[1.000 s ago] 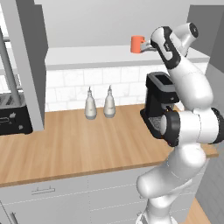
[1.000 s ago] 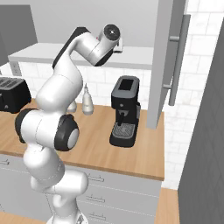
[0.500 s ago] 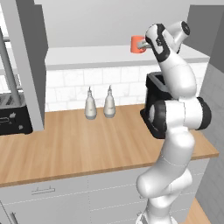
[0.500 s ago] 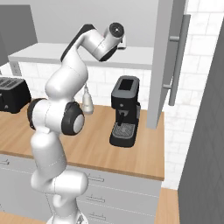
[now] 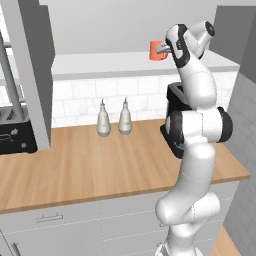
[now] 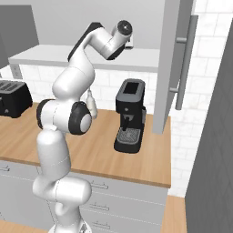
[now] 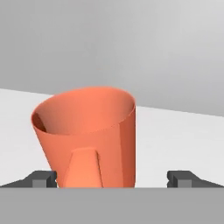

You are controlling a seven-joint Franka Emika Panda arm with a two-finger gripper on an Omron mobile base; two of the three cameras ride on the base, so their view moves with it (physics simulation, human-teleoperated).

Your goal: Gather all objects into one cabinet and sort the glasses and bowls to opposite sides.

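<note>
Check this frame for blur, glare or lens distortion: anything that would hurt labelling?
Hand view: orange mug sharp, evenly lit, no glare, but so close it flares wider toward the rim; open gripper fingertips crisp. Left base view: soft, flat shading, faint shadows under the two white bottles. Right base view: clean, coffee machine well defined.

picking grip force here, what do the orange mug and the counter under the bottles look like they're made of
Orange mug: looks like glazed ceramic or smooth plastic; uniform bright orange, thin rim, no grain or pattern. The render leaves it open which.

Counter: looks like wood with a matte finish; warm tan with faint lengthwise plank lines.

The gripper stands open, its fingertips on either side of the mug.
</note>
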